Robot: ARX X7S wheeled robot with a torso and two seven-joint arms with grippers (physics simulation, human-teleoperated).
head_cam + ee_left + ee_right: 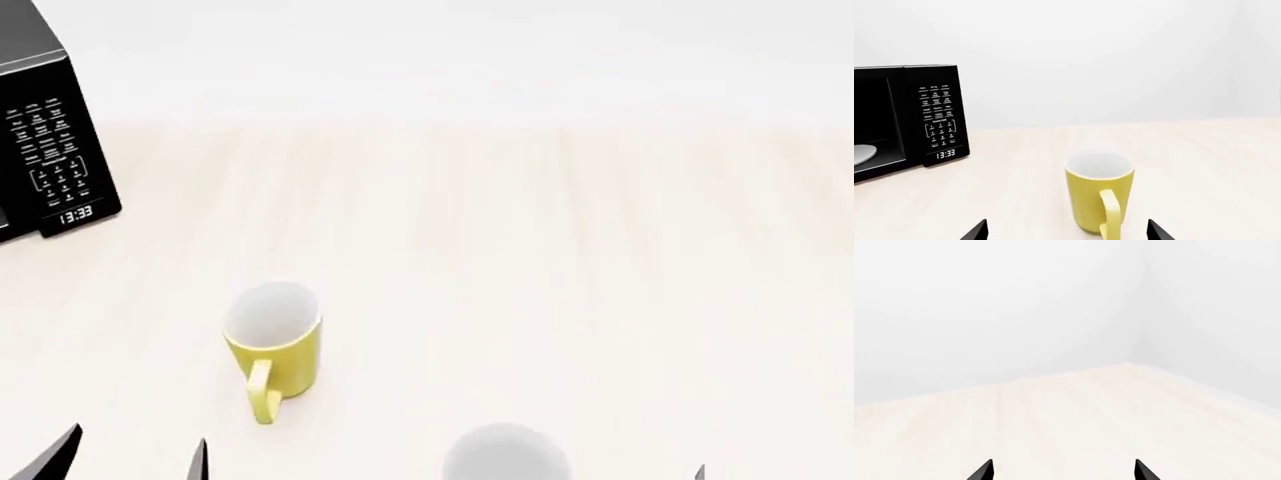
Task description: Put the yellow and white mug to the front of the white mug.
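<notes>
left gripper [1066,234]: fingers spread wide, empty, low behind the yellow and white mug, lined up on its handle, likely for a grasp
right gripper [1063,472]: spread apart, holding nothing, idle over bare table
microwave [38,140]: far back-left of the yellow mug
table [561,270]: pale wood
white mug [505,456]: near edge, front-right of the yellow mug, apart
yellow and white mug [275,343]: upright, handle toward robot, not yet moved

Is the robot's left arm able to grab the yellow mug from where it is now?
Probably yes. The left gripper is open, and the yellow and white mug stands upright just ahead of it, handle turned toward the gripper. Nothing lies between them on the table; the microwave sits well off to the side.
</notes>
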